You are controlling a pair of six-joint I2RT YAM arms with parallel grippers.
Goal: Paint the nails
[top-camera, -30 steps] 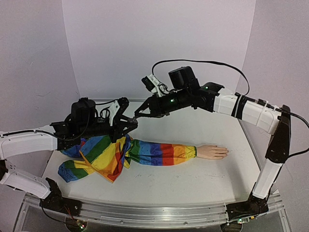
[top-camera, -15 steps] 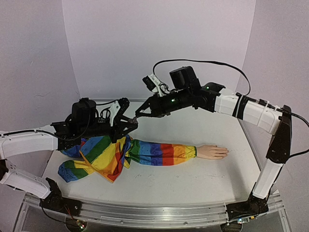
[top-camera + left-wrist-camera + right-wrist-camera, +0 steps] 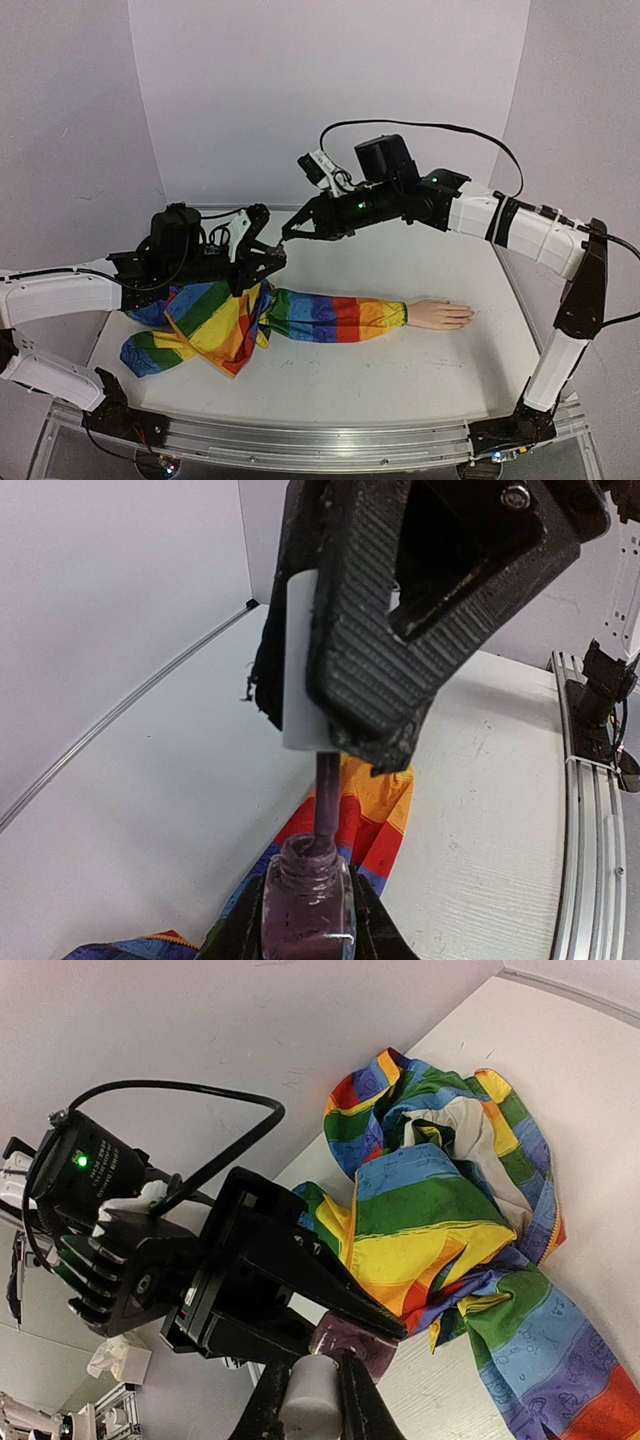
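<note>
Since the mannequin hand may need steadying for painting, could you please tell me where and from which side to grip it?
Probably the wrist of the mannequin hand, from above, jaws across its width: it lies flat on the table, and the narrow wrist sits clear of the fingertips.

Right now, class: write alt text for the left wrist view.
A thin brush stem stands in a small glass bottle of purple polish held in the left arm's jaws; the right arm's black jaws grip its white cap, above a rainbow-striped sleeve.
</note>
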